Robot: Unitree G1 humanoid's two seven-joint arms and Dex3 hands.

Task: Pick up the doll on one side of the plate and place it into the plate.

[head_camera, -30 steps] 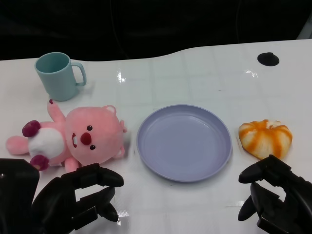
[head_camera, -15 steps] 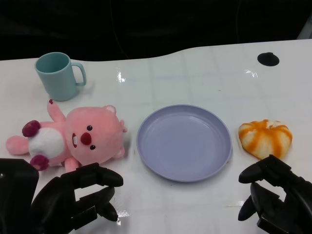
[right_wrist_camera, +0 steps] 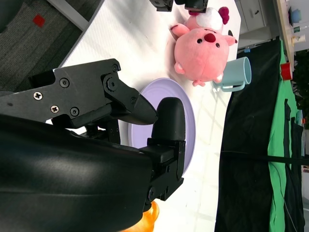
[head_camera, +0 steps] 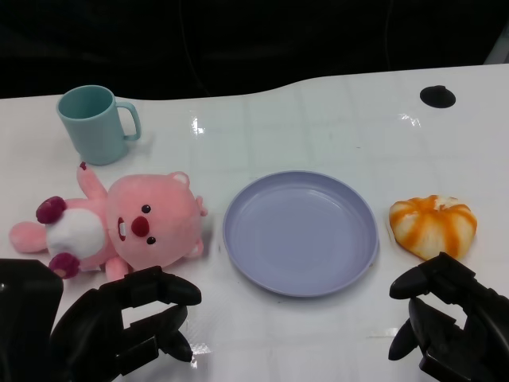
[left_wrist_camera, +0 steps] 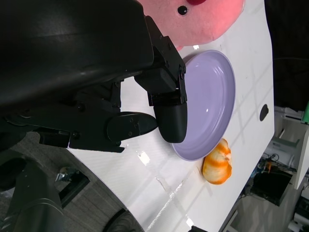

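A pink plush doll [head_camera: 119, 223] with a white belly lies on its back left of the lilac plate [head_camera: 300, 231], its head nearest the plate; it also shows in the right wrist view [right_wrist_camera: 203, 46] and partly in the left wrist view [left_wrist_camera: 203, 19]. The plate [left_wrist_camera: 212, 101] [right_wrist_camera: 186, 121] holds nothing. My left hand [head_camera: 119, 322] hovers just in front of the doll, fingers nearly closed, holding nothing. My right hand [head_camera: 449, 318] sits at the front right, fingers nearly closed and empty, in front of an orange-and-white striped bread bun.
A teal mug [head_camera: 95, 123] stands at the back left behind the doll. A small black disc [head_camera: 437, 96] lies at the back right. The table's far edge meets a dark backdrop.
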